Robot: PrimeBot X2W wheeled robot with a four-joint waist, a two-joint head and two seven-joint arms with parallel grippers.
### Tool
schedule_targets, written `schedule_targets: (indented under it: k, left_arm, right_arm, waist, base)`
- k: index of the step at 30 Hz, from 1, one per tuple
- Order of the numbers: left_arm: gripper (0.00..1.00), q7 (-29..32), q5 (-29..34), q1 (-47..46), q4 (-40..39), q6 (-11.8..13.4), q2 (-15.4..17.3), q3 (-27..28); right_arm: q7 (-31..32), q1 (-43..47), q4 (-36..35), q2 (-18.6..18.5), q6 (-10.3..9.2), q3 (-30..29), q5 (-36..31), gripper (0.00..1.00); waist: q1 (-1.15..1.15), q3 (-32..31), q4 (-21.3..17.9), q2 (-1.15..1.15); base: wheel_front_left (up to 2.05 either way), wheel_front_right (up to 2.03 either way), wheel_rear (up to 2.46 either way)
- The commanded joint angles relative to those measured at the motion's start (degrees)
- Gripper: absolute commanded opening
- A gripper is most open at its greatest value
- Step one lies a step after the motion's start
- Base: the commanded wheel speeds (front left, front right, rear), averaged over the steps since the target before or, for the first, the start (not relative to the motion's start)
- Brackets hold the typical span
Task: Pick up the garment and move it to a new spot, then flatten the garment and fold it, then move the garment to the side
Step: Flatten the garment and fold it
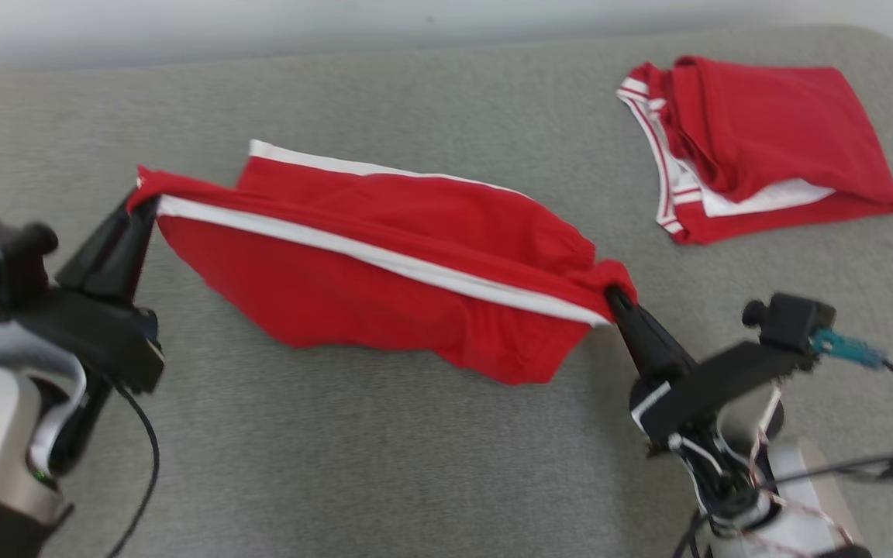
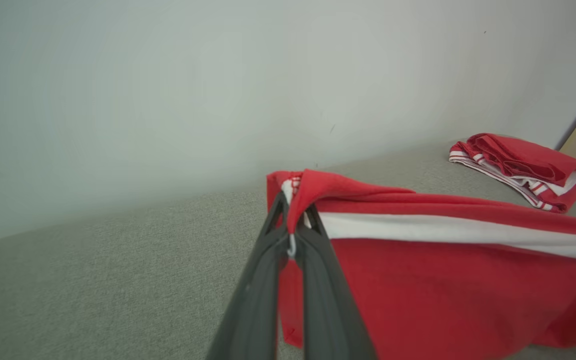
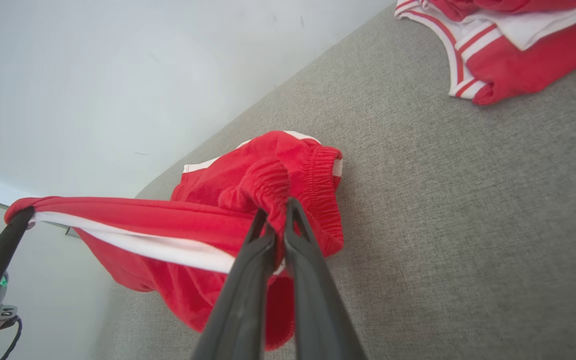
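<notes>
The garment (image 1: 384, 263) is a pair of red shorts with a white side stripe, stretched between my two grippers above the grey surface. My left gripper (image 1: 143, 203) is shut on its left end, with red cloth draped over the fingertips (image 2: 288, 215). At the other end my right gripper (image 1: 615, 301) is shut on the gathered elastic waistband (image 3: 275, 200). The lower part of the garment (image 3: 188, 295) sags toward the surface, and its far edge (image 1: 315, 163) lies behind the stretched stripe. The left gripper (image 3: 18, 220) also appears at the left of the right wrist view.
A second red and white garment (image 1: 756, 139) lies folded at the back right of the grey fabric surface (image 1: 384, 465); it appears too in the left wrist view (image 2: 523, 165) and the right wrist view (image 3: 508, 55). A pale wall (image 2: 218, 90) runs along the far edge.
</notes>
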Motion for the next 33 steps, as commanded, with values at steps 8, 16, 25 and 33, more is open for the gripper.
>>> schedule_targets:
  k: [8,16,25,33]
  left_arm:
    - [0.0,2.82,0.7,-13.22,15.1,-5.05,0.97,-2.16]
    - [0.0,2.65,2.3,-21.79,26.29,-7.66,0.48,-5.37]
    - [0.0,-0.34,1.9,-25.2,34.81,-8.62,-0.79,-8.15]
    - [1.0,-7.28,0.77,-23.06,37.88,-9.03,-2.88,-9.32]
  right_arm:
    - [-3.22,-12.51,14.55,-0.96,-0.48,2.36,3.78,0.0]
    - [-5.39,-21.2,24.05,-0.99,-0.48,4.44,4.67,0.0]
    - [-8.19,-26.0,30.14,-0.94,-0.47,8.74,5.56,0.07]
    - [-12.92,-24.96,31.12,-0.55,-0.29,8.87,3.12,1.0]
  waist:
    - [-0.01,5.13,-5.59,-0.01]
    - [-0.01,6.21,-6.36,-0.01]
    - [-0.01,6.28,-6.27,-0.01]
    - [-0.01,3.29,-5.4,-0.01]
  base:
    - [0.0,0.0,0.0]
    - [0.0,0.0,0.0]
    - [0.0,0.0,0.0]
    - [0.0,0.0,0.0]
